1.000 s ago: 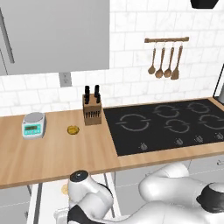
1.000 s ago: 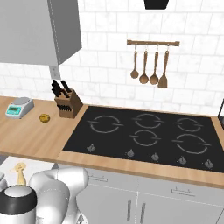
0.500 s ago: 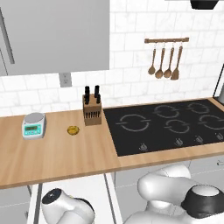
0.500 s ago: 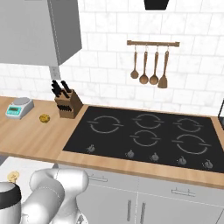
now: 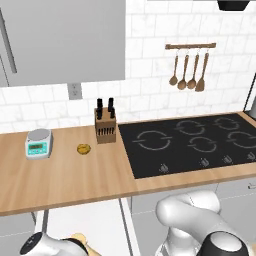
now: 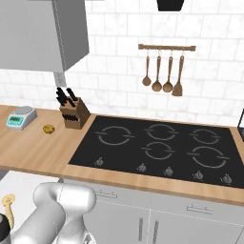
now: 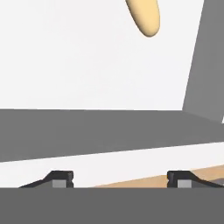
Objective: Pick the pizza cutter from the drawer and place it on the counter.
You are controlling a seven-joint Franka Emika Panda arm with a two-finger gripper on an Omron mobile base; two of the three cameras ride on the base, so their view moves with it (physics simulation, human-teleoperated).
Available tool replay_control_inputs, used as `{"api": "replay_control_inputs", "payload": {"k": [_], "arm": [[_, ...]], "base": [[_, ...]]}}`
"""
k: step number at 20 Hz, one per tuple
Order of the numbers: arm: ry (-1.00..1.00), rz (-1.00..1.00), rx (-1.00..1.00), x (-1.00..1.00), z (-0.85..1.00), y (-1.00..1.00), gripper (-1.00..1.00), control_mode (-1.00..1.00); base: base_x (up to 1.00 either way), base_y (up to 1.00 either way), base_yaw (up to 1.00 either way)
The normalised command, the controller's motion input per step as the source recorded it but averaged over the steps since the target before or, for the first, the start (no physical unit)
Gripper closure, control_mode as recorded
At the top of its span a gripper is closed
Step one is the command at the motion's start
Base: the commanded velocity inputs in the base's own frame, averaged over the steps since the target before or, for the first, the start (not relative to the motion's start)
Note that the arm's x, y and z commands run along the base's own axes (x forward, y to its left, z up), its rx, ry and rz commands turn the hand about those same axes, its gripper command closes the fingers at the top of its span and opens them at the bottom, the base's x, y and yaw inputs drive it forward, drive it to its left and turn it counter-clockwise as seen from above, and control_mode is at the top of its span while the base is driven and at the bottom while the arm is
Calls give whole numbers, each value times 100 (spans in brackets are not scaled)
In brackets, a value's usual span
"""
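Note:
The drawer [image 5: 97,222] stands pulled out below the counter [image 5: 65,175], its flat white inside showing. The pale tan pizza cutter [image 5: 80,239] lies in it, close to my arm's wrist at the bottom left of the left base view. From the right base view the pizza cutter [image 6: 8,200] lies on the white floor of the drawer [image 6: 21,183], just above my dark hand. In the hand view my gripper [image 7: 120,180] is open, fingers wide apart above the drawer floor. The rounded end of the pizza cutter's handle [image 7: 144,15] is ahead of it, apart from both fingertips.
On the counter [image 6: 28,147] stand a small scale [image 5: 39,143], a golden-brown lump [image 5: 83,148] and a knife block [image 5: 104,127]. The black cooktop [image 5: 190,142] lies to the right. Wooden utensils [image 5: 187,75] hang on the wall. A grey upper cabinet [image 5: 60,40] hangs above.
My arm has swung left and down toward the open drawer. Its wrist has sunk from beside the counter's front edge to the bottom left corner of the left base view.

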Motion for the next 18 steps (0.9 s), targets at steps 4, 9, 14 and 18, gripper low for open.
{"api": "replay_control_inputs", "payload": {"k": [4,9,14,18], "arm": [[-15,1,10,16,23,-86,-100,-100],[-8,2,13,54,10,-100,-100,-100],[-3,2,11,83,2,-84,-100,-100],[0,0,4,98,0,-24,-100,-100]], "base": [[0,0,0],[0,0,0],[0,0,0],[0,0,0]]}}
